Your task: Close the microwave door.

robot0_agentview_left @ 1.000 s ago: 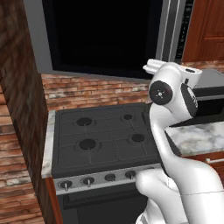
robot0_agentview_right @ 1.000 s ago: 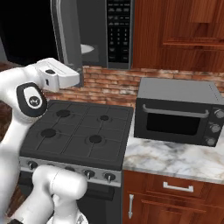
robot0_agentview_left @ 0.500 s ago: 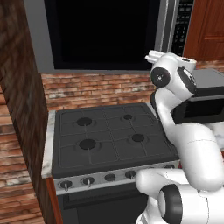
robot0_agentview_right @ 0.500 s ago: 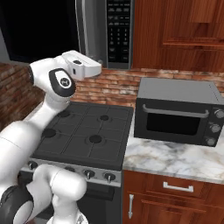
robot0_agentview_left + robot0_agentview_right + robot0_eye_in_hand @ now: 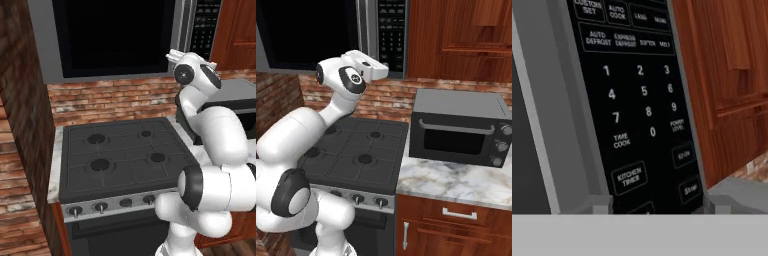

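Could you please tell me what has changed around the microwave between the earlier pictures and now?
The microwave door, open a second ago with the cavity and turntable showing, has swung shut flush against the microwave. The arm followed it rightward; its pincer now sits in front of the keypad, holding nothing. The stove and toaster oven stayed put.

arm colour: I see glossy white shells on every link of the arm [image 5: 215,135], smooth and rounded.
joints: dark grey to black round caps sit at the joints, one at centre right of the left base frame, one at lower left of the right base frame.
wrist: a black disc with a small pale centre mark.
hand [image 5: 377,68]: a white, blocky housing.
fingers [image 5: 602,204]: grey squared tips at the hand frame's bottom.
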